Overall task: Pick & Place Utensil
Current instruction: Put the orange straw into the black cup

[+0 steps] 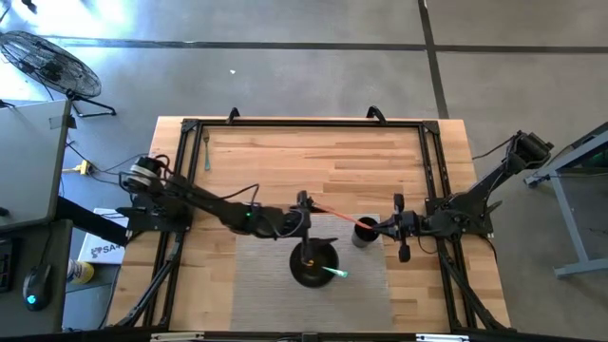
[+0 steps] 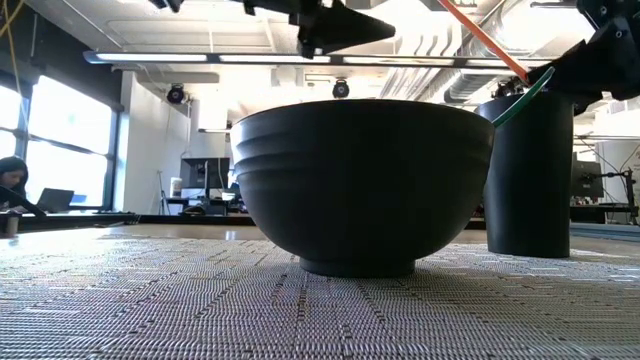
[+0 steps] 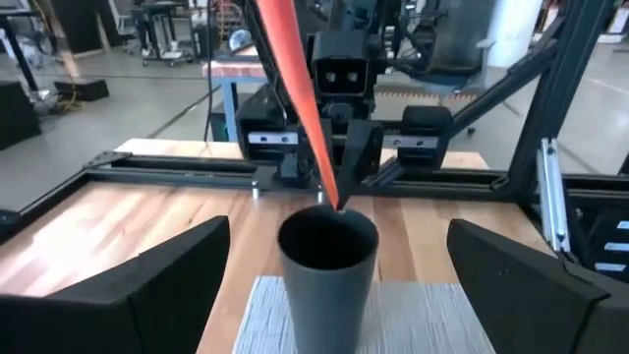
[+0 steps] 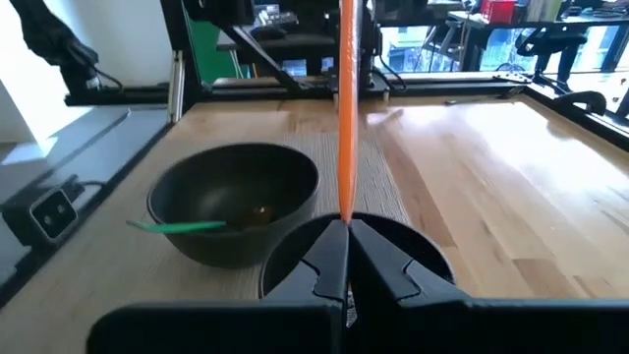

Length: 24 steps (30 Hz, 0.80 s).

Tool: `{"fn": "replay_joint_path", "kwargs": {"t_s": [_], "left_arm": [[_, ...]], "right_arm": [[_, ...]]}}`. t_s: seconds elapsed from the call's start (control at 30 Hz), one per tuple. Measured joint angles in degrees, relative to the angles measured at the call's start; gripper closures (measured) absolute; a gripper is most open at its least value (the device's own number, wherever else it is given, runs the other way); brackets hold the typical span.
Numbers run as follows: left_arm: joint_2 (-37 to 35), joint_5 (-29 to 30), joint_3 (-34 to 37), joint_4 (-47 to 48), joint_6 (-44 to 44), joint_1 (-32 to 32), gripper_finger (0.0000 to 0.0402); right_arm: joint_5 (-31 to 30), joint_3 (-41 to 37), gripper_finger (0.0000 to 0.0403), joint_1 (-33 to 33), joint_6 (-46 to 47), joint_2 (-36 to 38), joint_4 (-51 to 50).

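Observation:
An orange utensil (image 1: pixel 339 217) slants over the table's middle, between my two grippers. My right gripper (image 4: pixel 346 246) is shut on one of its ends, just above a tall dark cup (image 1: pixel 363 235) standing on a grey mat. My left gripper (image 3: pixel 336 228) is open, level with the cup and to its left. Its fingers are spread wide, and the utensil's free end (image 3: pixel 275 29) passes above them without touching. A dark bowl (image 1: pixel 313 263) stands on the mat nearer the near edge. A green utensil (image 4: pixel 182 226) lies in it, its end sticking out over the rim. My right gripper pinches the orange utensil's end (image 4: pixel 344 218) between its two fingertips (image 3: pixel 356 147). The fingers come from the table's right, slanting down over the cup's mouth. The utensil angles up from the fingertips, not in line with the fingers. It is lifted clear and rises toward my left gripper.
The grey mat (image 1: pixel 261 285) covers the near middle of the wooden table. A fork (image 1: pixel 206 152) lies near the far left corner. A black metal frame (image 1: pixel 309 123) runs round the table's edges. The far half of the table is bare wood.

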<state>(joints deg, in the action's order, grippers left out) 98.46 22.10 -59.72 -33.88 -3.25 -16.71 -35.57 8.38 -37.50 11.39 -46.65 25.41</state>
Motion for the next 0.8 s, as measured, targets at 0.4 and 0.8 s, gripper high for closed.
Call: {"fn": "replay_joint_path", "kwargs": {"t_s": [0.4,0.8], "left_arm": [[1.24,-5.93,-3.85,-0.64,-2.07,4.2,0.0028],[3.27,-7.29,-4.17,-1.88,-3.19,4.72,0.0028]], "right_arm": [[2.22,0.02,0.0399,3.35,-3.93,-0.44,-0.31],[4.5,0.02,0.0391,6.4,-3.95,-0.92,-0.35]]}}
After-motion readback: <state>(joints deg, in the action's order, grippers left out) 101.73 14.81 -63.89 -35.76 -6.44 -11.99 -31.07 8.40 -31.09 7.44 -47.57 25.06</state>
